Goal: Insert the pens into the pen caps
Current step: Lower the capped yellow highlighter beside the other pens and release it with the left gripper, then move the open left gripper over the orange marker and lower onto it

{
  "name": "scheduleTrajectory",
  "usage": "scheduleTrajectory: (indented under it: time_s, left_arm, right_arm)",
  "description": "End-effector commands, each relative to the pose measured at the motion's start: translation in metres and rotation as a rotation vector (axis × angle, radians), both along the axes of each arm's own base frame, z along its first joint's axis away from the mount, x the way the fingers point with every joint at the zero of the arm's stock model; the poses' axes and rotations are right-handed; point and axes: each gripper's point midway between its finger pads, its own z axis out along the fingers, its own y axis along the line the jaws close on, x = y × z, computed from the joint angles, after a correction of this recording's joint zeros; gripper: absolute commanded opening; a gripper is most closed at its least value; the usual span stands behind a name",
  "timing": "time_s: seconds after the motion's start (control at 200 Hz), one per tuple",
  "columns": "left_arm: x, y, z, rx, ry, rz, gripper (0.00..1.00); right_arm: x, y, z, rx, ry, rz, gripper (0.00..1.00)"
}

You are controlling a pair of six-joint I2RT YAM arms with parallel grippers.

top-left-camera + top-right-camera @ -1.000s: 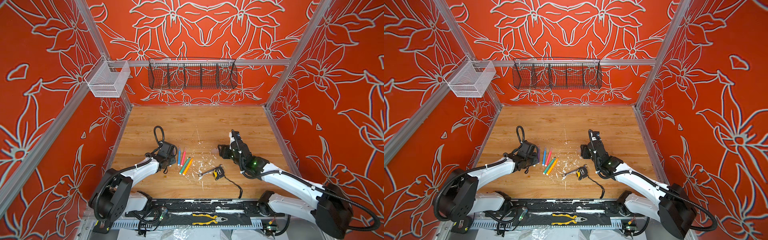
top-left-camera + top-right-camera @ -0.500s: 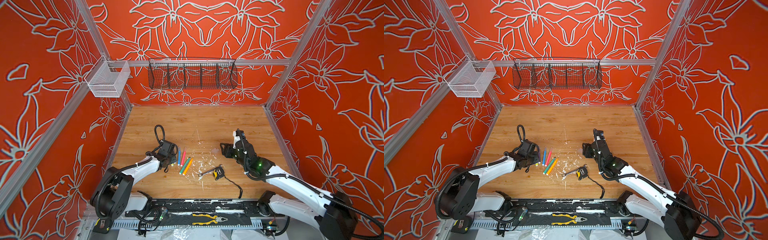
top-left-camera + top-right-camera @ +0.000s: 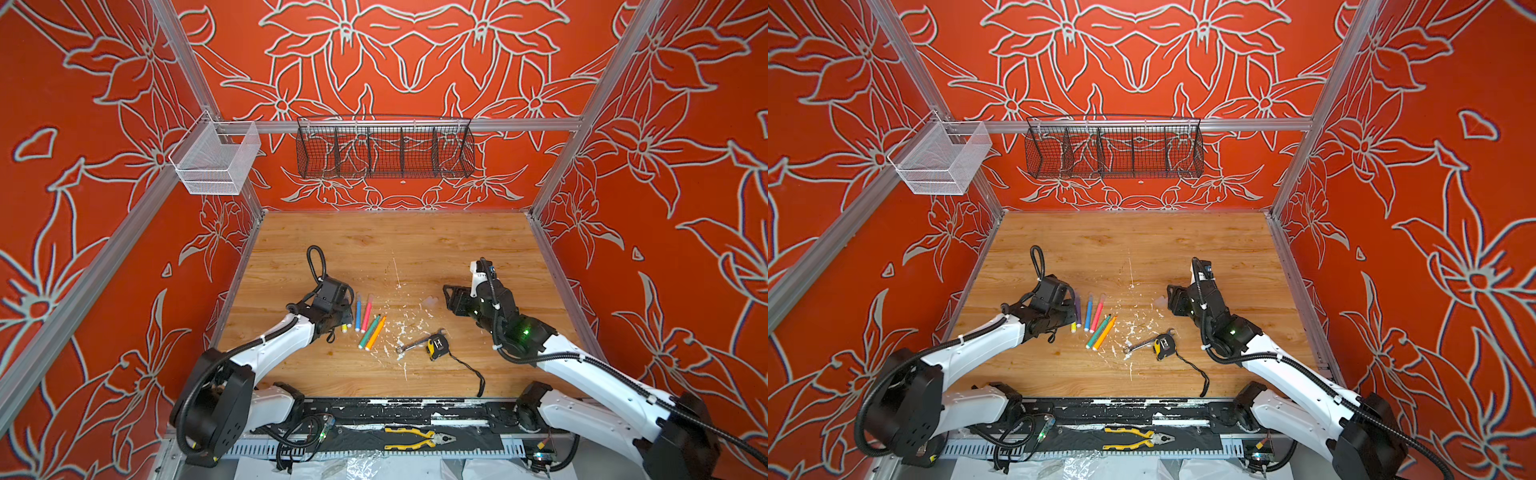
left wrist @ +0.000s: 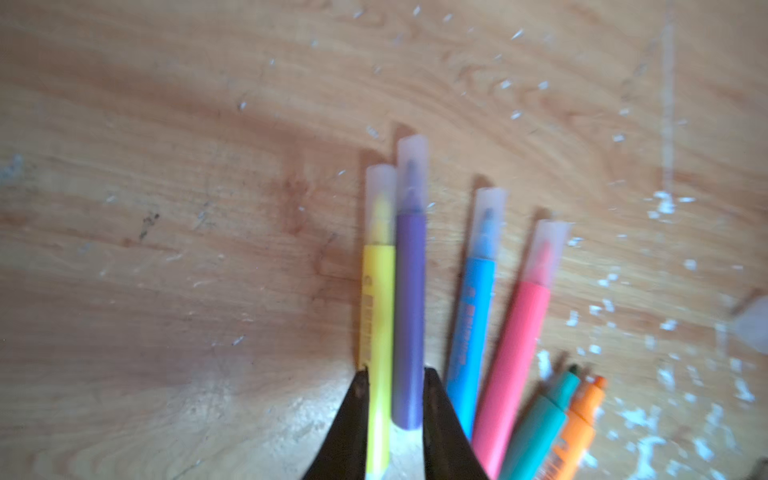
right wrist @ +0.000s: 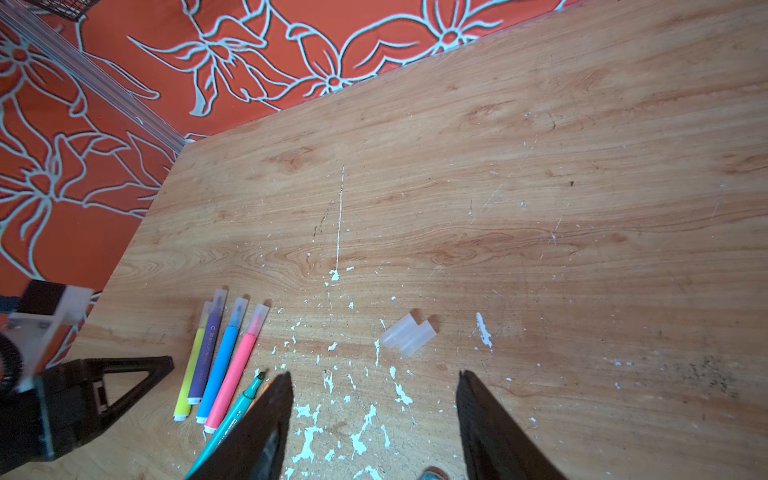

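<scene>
Six pens lie fanned on the wooden table. The yellow pen (image 4: 378, 332), purple pen (image 4: 409, 311), blue pen (image 4: 473, 316) and pink pen (image 4: 519, 353) each wear a clear cap. The tips of the green pen (image 5: 237, 411) and orange pen (image 4: 577, 424) are bare. Two loose pen caps (image 5: 409, 334) lie side by side right of the pens, also seen as pen caps (image 3: 430, 300). My left gripper (image 4: 397, 370) is narrowly open over the rear ends of the yellow and purple pens, which rest on the table. My right gripper (image 5: 375, 373) hangs open and empty just short of the loose caps.
A silver wrench (image 3: 415, 344) and a yellow tape measure (image 3: 436, 345) with its cord lie near the front. White paint flecks (image 5: 361, 428) dot the middle. Pliers (image 3: 419, 438) rest on the front rail. A black wire basket (image 3: 384, 147) and a white mesh basket (image 3: 216, 160) hang on the walls.
My left gripper's jaws have eased apart over the yellow and purple pens. The right arm has drawn slightly to the right, its jaws as wide as before.
</scene>
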Motion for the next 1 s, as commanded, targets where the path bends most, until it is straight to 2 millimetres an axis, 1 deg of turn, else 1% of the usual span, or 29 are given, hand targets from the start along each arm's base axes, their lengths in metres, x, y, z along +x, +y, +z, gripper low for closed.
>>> scheduleTrajectory:
  time_s: [0.0, 0.1, 0.135, 0.15, 0.18, 0.275, 0.37, 0.38, 0.395, 0.49, 0.691, 0.796, 0.996]
  left_arm:
    - [-0.011, -0.015, 0.031, -0.052, -0.052, -0.114, 0.24]
    - [-0.026, -0.034, 0.046, -0.058, -0.099, -0.233, 0.27]
    - [-0.032, -0.041, 0.046, -0.048, -0.103, -0.272, 0.29]
    - [-0.035, -0.044, 0.054, -0.056, -0.131, -0.288, 0.29]
    - [-0.039, -0.052, 0.057, -0.057, -0.146, -0.323, 0.29]
    - [-0.052, -0.071, 0.056, -0.068, -0.138, -0.406, 0.3]
    - [-0.06, -0.085, 0.052, -0.055, -0.117, -0.468, 0.3]
    - [-0.06, -0.086, 0.045, -0.041, -0.095, -0.473, 0.3]
    - [-0.061, -0.087, 0.041, -0.031, -0.081, -0.48, 0.3]
    - [-0.064, -0.094, 0.027, 0.014, -0.029, -0.514, 0.29]
    - [-0.067, -0.112, 0.007, 0.103, 0.051, -0.578, 0.28]
    - [-0.067, -0.113, -0.003, 0.158, 0.084, -0.584, 0.27]
    - [-0.067, -0.107, -0.019, 0.225, 0.139, -0.572, 0.27]
  right_arm:
    - [-0.002, -0.005, -0.003, 0.005, 0.009, -0.017, 0.64]
    - [-0.001, -0.005, -0.004, 0.004, 0.012, -0.019, 0.64]
    - [-0.001, -0.005, -0.004, 0.003, 0.012, -0.02, 0.64]
    - [-0.001, -0.006, -0.005, 0.002, 0.014, -0.023, 0.64]
    - [-0.001, -0.006, -0.004, 0.002, 0.013, -0.025, 0.64]
    - [0.0, -0.008, -0.007, -0.005, 0.018, -0.032, 0.64]
    - [0.001, -0.006, -0.008, -0.006, 0.024, -0.029, 0.65]
    - [0.001, -0.006, -0.009, -0.007, 0.025, -0.029, 0.64]
    - [0.002, -0.007, -0.008, -0.007, 0.025, -0.03, 0.64]
    - [0.002, -0.007, -0.01, -0.012, 0.029, -0.031, 0.64]
    - [0.004, -0.011, -0.012, -0.022, 0.033, -0.047, 0.64]
    - [0.004, -0.01, -0.012, -0.024, 0.034, -0.044, 0.64]
    - [0.005, -0.011, -0.012, -0.025, 0.036, -0.046, 0.64]
